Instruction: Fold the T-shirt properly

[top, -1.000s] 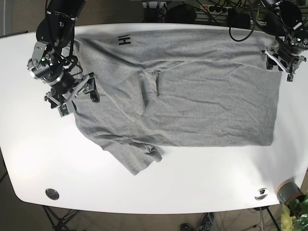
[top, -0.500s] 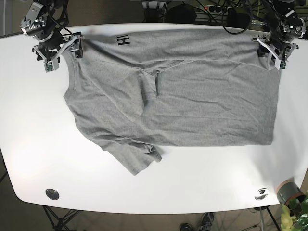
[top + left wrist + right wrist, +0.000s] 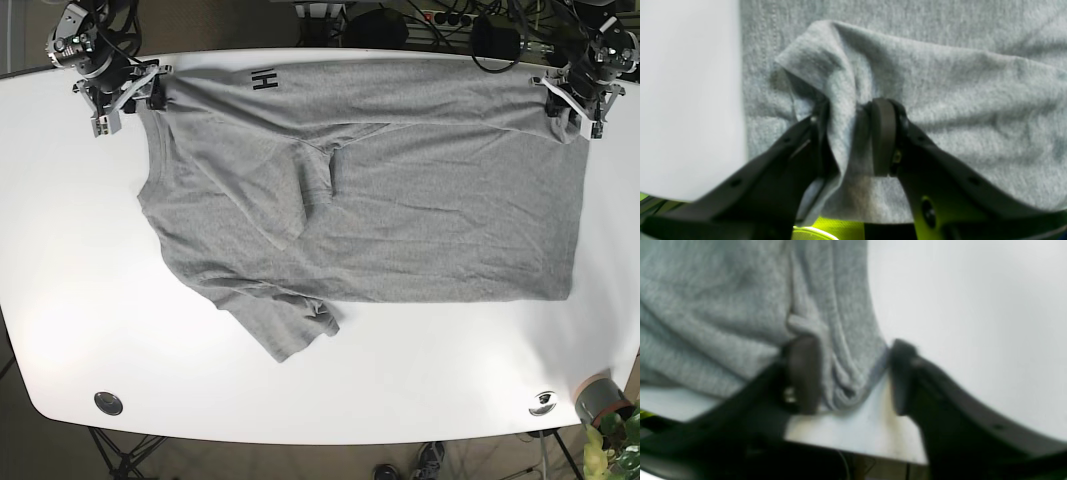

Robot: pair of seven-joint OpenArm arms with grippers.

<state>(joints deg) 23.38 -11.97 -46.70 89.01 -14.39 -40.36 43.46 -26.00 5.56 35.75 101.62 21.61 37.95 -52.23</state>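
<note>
The grey T-shirt (image 3: 400, 210) lies spread on the white table (image 3: 80, 300), with one sleeve folded across its middle and another bunched at the near edge. At the far right corner of the shirt, my left gripper (image 3: 568, 103) is shut on a raised fold of fabric (image 3: 846, 100), which its fingers (image 3: 883, 136) pinch. My right gripper (image 3: 128, 92) is at the far left corner of the shirt. In the blurred right wrist view a bunched hem (image 3: 840, 373) sits between its fingers (image 3: 803, 373), and the gripper (image 3: 853, 373) is still partly open around it.
The table's far edge runs just behind both grippers, with cables and black gear beyond it. A grey pot with a plant (image 3: 598, 398) stands off the near right corner. Two round metal fittings (image 3: 108, 403) (image 3: 543, 402) sit near the front edge.
My right arm went from the shirt's left side up to its far left corner. My left arm edged up to the far right corner. The shirt has shifted slightly towards the far edge.
</note>
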